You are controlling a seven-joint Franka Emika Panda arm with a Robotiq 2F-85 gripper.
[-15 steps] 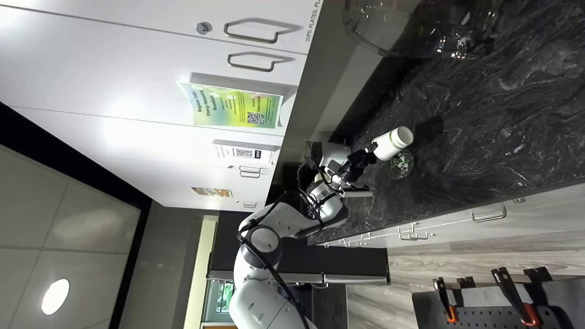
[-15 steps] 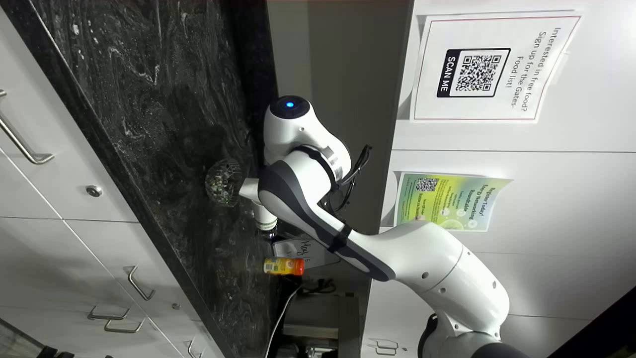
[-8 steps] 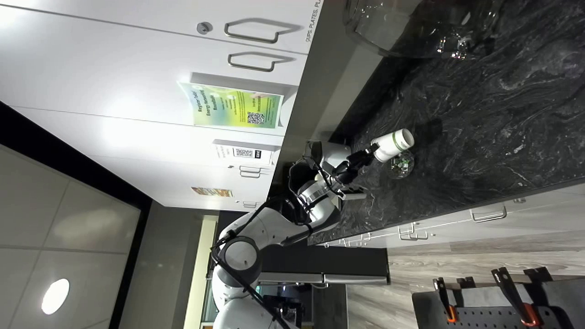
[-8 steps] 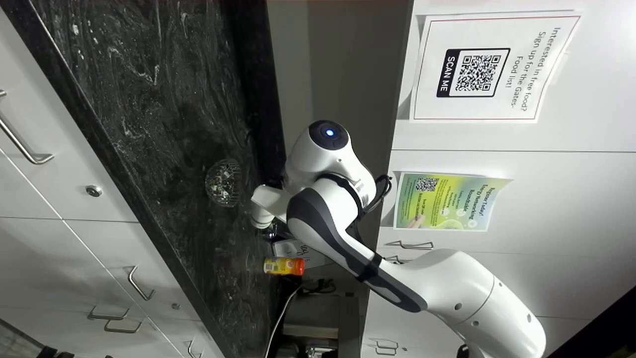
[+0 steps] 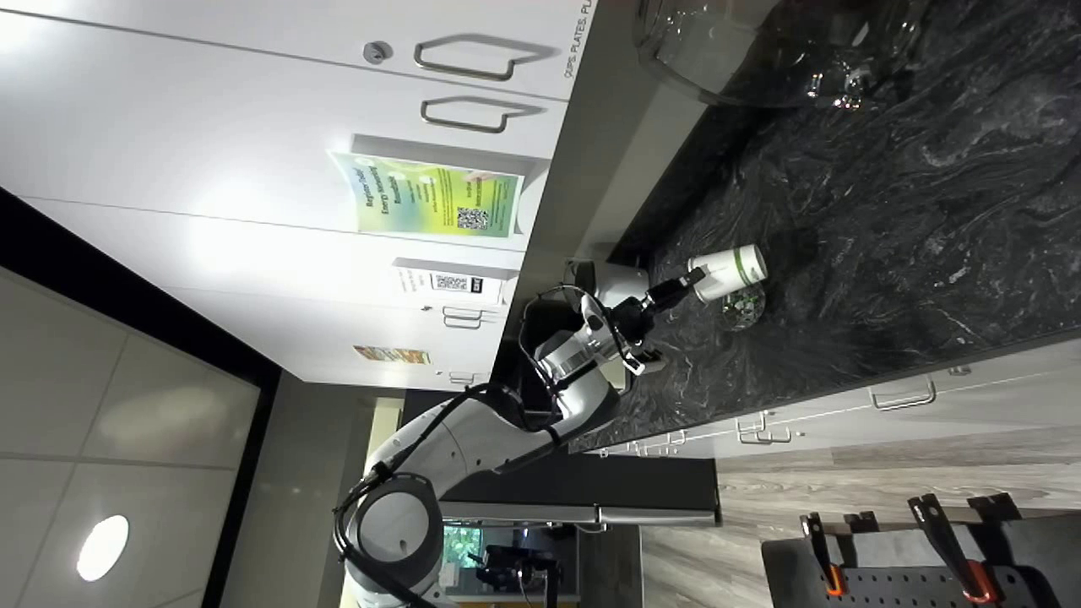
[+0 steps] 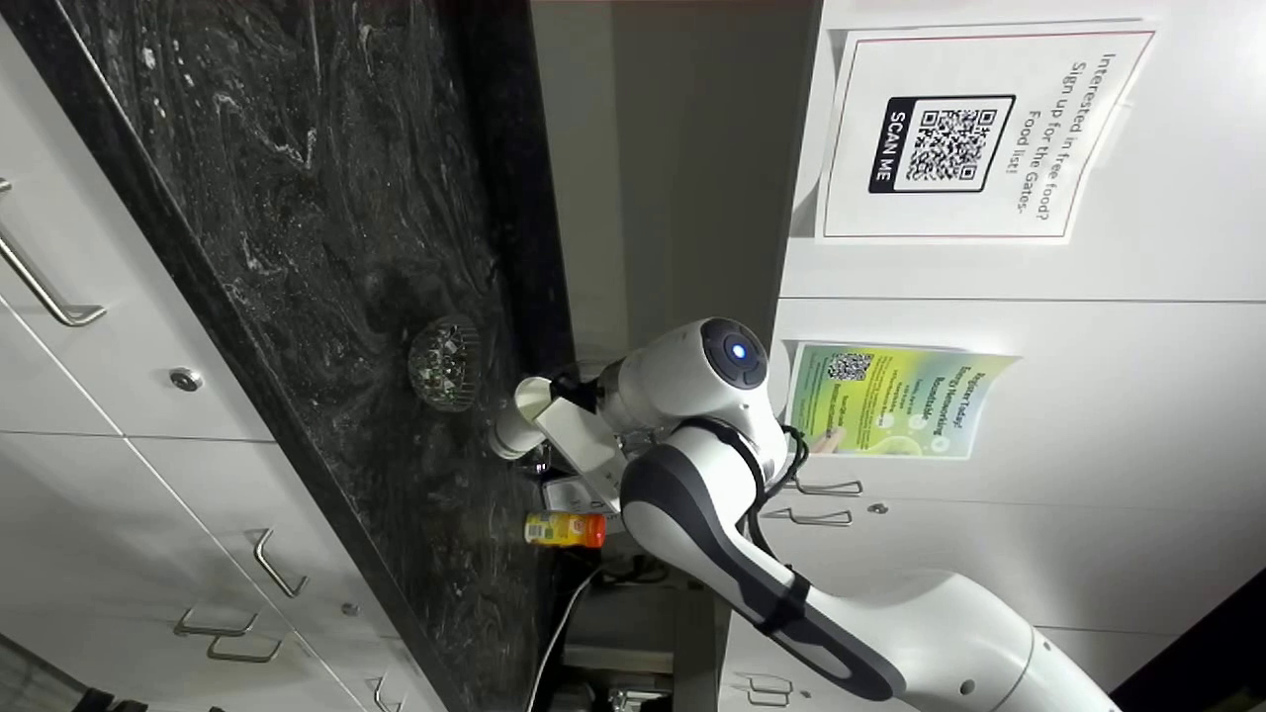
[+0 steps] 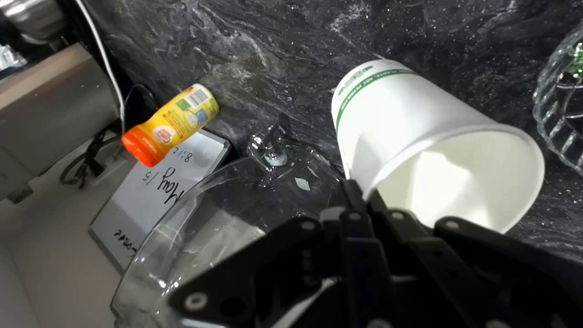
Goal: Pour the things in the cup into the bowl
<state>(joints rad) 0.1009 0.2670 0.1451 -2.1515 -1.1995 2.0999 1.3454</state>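
Note:
The white cup [image 5: 725, 274] with a green band is held tilted above the dark counter, its base lower than its mouth. It also shows in an exterior view [image 6: 514, 427] and in the wrist view [image 7: 401, 109]. My gripper [image 7: 364, 196] is shut on its rim, one finger inside and one outside; it also shows in an exterior view [image 5: 694, 277]. The visible inside of the cup holds nothing. The see-through bowl [image 6: 445, 364] stands on the counter with green and silvery pieces in it. The bowl [image 7: 558, 91] is apart from the cup, partly cut off in the wrist view.
A large clear dispenser [image 7: 214, 228] with a tap stands close to the gripper. A yellow bottle with an orange cap [image 7: 175, 125] and a whiteboard [image 7: 152, 191] stand beyond it. Overhead cabinets [image 5: 253, 169] and the wall border the counter [image 6: 366, 198].
The arm has swung back and the gripper has turned. The cup has rotated towards upright and moved slightly away from the bowl. The bowl has not moved.

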